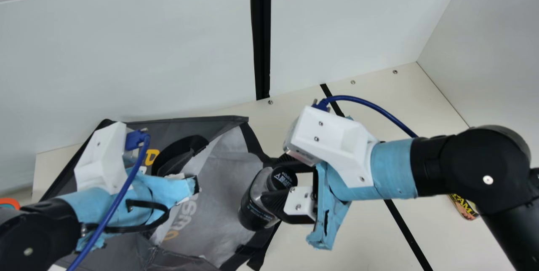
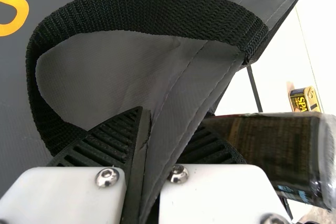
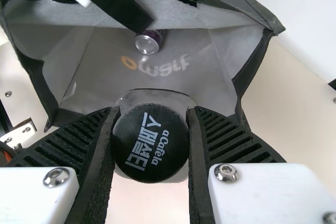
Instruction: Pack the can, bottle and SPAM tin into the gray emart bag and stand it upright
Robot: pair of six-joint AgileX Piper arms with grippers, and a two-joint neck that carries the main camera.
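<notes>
My left gripper (image 1: 191, 186) is at the opening of the gray bag (image 1: 227, 170). In the left wrist view, that gripper (image 2: 147, 129) is shut on the bag's edge (image 2: 181, 98), beside a black strap loop. My right gripper (image 1: 278, 180) is shut on the black-capped bottle (image 1: 256, 203), which is tilted at the bag's mouth. In the right wrist view, the same gripper (image 3: 150, 135) has its fingers on either side of the cap (image 3: 150, 142). The can (image 3: 147, 42) lies inside the bag, its silver end showing. Partly behind my right arm is the SPAM tin (image 1: 463, 207), also in the left wrist view (image 2: 304, 99).
A white wall (image 1: 126, 52) rises behind the bag, and another wall (image 1: 484, 52) stands at the right. The bag lies toward the left of the cream table (image 1: 379, 237). An orange-rimmed object (image 1: 9, 202) is at the far left edge.
</notes>
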